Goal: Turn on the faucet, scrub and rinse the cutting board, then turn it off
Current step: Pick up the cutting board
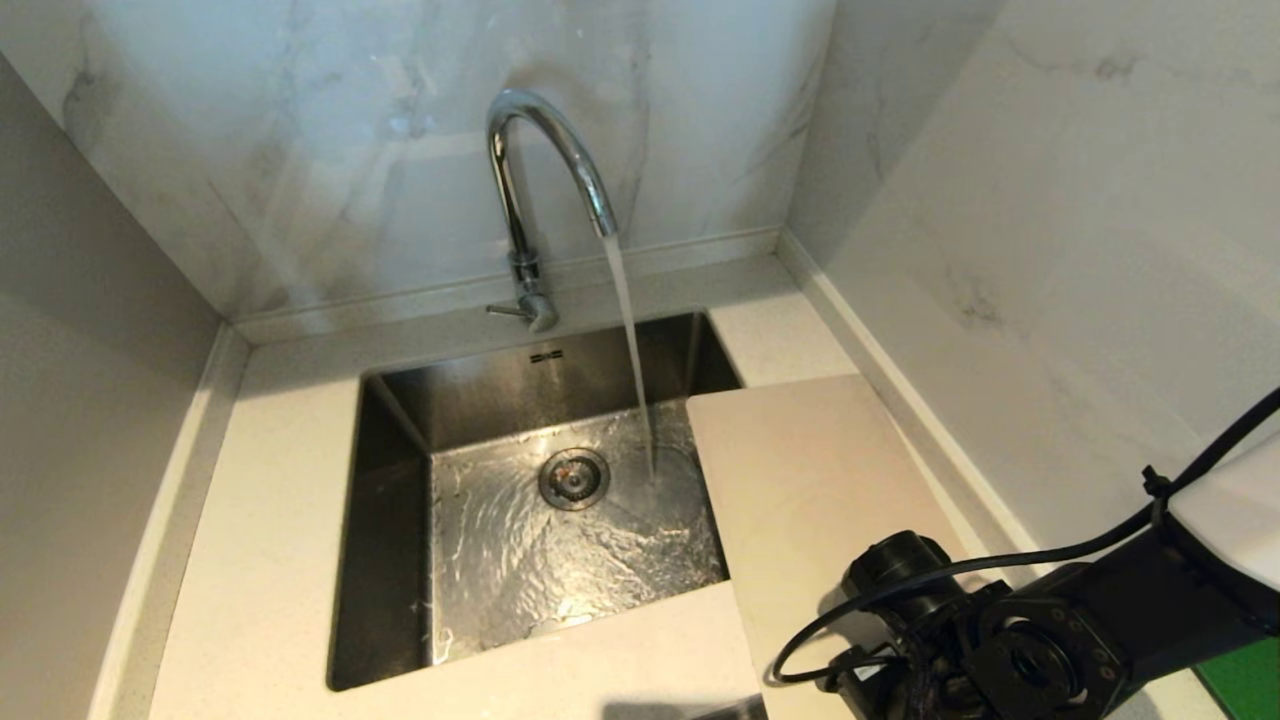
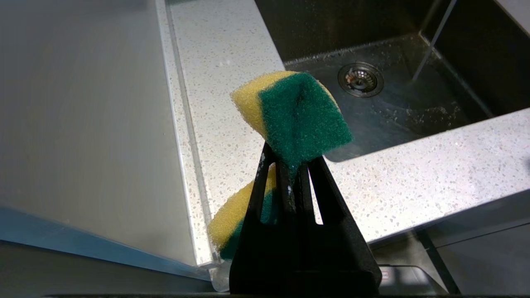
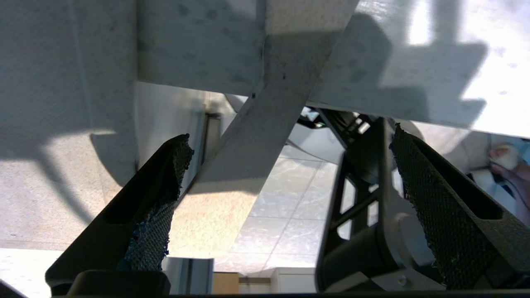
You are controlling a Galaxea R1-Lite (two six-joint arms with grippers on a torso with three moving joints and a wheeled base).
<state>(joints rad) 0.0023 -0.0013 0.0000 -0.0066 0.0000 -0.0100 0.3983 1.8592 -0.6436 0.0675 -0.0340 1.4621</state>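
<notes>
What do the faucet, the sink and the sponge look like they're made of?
Faucet: polished chrome-look metal, with mirror-like reflections. Sink: brushed steel, apparently, grey with a dull sheen. Sponge: soft yellow foam with a coarse green scouring layer, bent in the left claw.

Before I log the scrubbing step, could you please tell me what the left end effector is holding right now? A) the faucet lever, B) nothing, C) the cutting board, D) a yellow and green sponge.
D: the left wrist view shows the left end effector shut on a yellow and green sponge, held above the counter beside the sink.
</notes>
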